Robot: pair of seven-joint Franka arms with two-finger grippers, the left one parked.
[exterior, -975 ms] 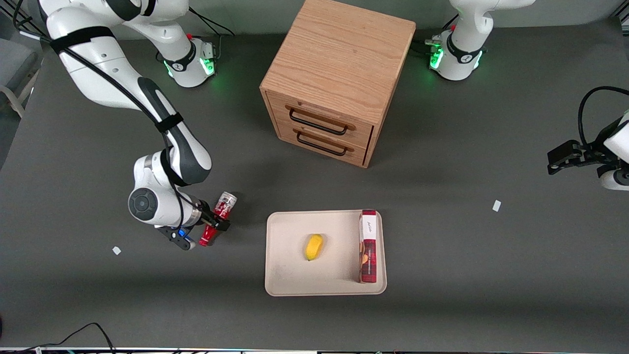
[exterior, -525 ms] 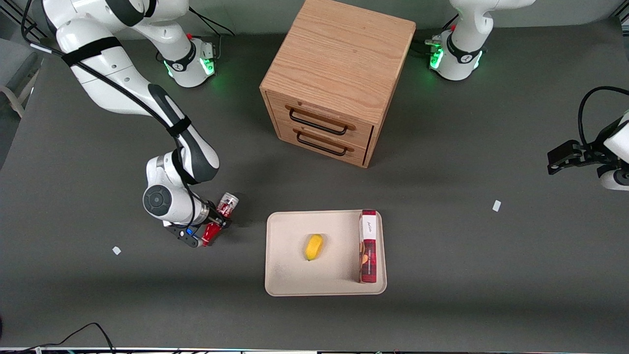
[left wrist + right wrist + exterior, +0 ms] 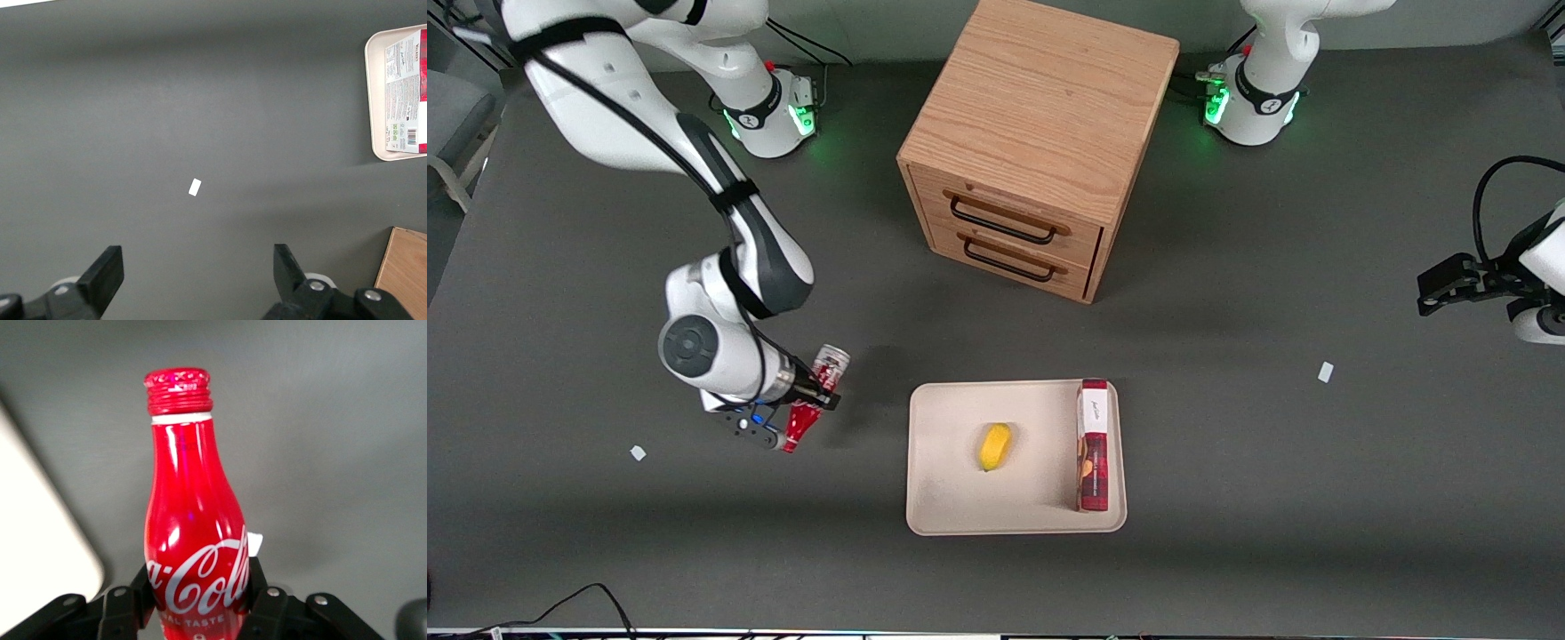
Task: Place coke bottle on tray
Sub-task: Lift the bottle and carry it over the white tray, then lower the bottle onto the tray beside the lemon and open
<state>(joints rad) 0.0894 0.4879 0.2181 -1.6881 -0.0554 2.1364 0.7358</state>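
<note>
The coke bottle (image 3: 811,400) is a slim red bottle with white script, a silver base and a red cap. My gripper (image 3: 815,397) is shut on its body and holds it tilted above the table, beside the tray toward the working arm's end. In the right wrist view the bottle (image 3: 193,540) fills the middle, with the black fingers (image 3: 260,590) pressed on both sides of its lower body. The beige tray (image 3: 951,498) lies flat on the table nearer the front camera than the cabinet. A corner of the tray shows in the right wrist view (image 3: 40,547).
On the tray lie a yellow fruit (image 3: 995,446) and a red-and-white box (image 3: 1093,444). A wooden drawer cabinet (image 3: 1036,142) stands farther from the front camera. Small white scraps (image 3: 638,452) (image 3: 1326,372) lie on the dark table.
My gripper with the bottle rose a little. The arm's elbow lifted. The tray and its contents did not move.
</note>
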